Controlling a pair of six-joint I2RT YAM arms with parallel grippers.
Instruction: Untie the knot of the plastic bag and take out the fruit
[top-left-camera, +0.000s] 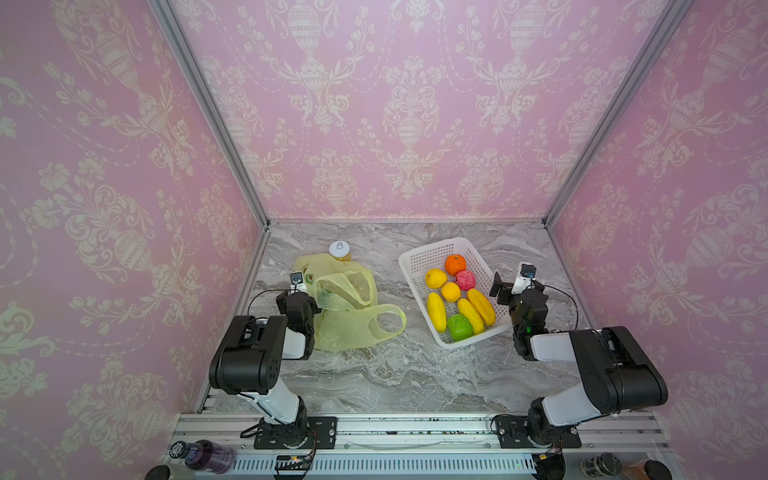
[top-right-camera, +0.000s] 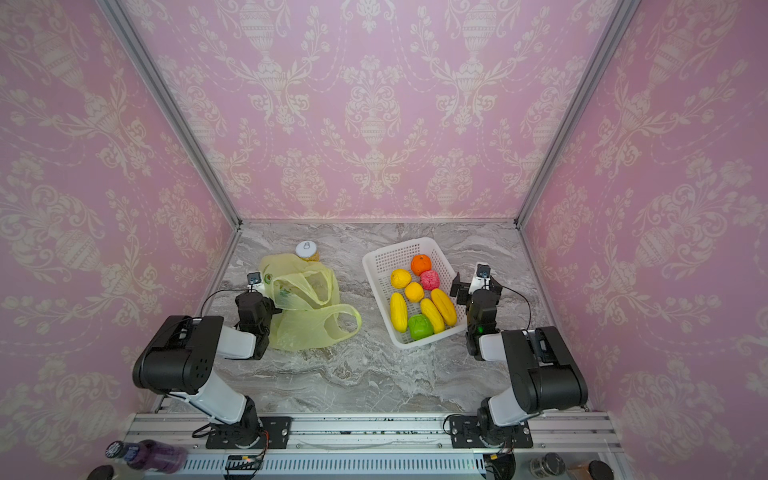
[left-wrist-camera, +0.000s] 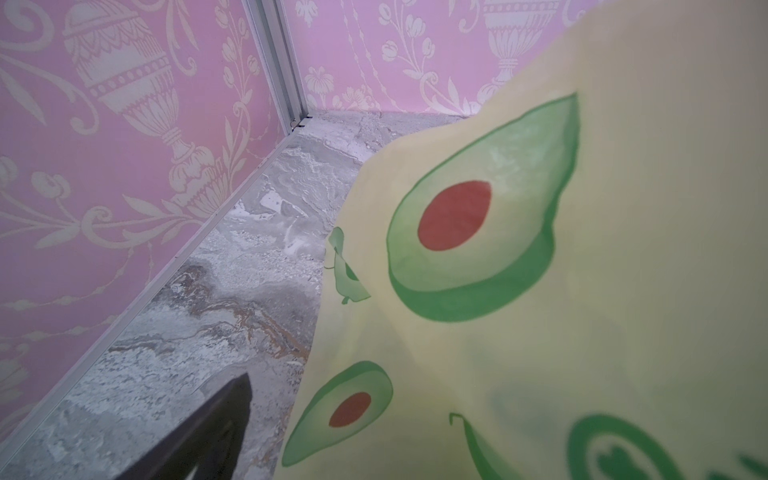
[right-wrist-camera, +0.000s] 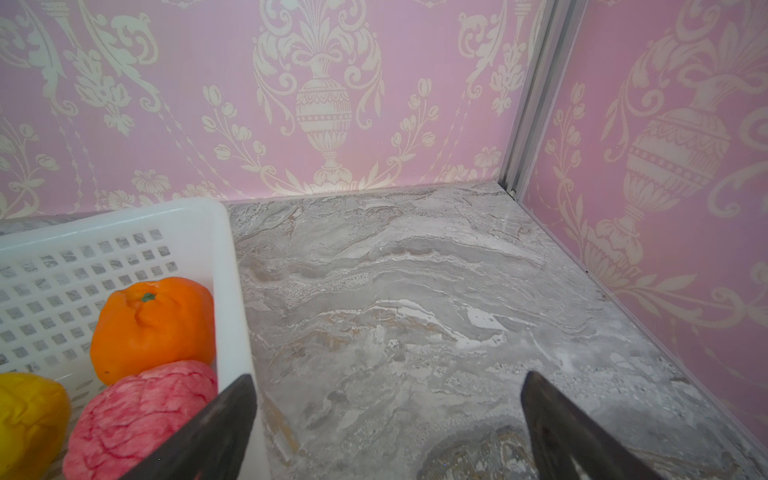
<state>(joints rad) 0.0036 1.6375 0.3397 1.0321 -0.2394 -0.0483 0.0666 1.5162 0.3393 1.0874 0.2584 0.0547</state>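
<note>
The plastic bag (top-left-camera: 349, 307) lies limp and open on the left of the marble table, its two handle loops apart; no knot is in view. Avocado prints on the bag (left-wrist-camera: 540, 291) fill much of the left wrist view. My left gripper (top-left-camera: 305, 291) is open at the bag's left edge. Only one finger (left-wrist-camera: 216, 428) shows; the film hides the other. Several fruit lie in the white basket (top-left-camera: 432, 249), among them an orange one (top-left-camera: 455, 264), a pink bumpy one (right-wrist-camera: 141, 415) and a green one (top-left-camera: 460, 327). My right gripper (right-wrist-camera: 386, 376) is open over bare table, right of the basket.
A white-lidded gold jar (top-left-camera: 340, 250) stands just behind the bag. Pink patterned walls close in the back and both sides. A purple bottle (top-left-camera: 203, 455) lies on the front rail, below the left arm's base.
</note>
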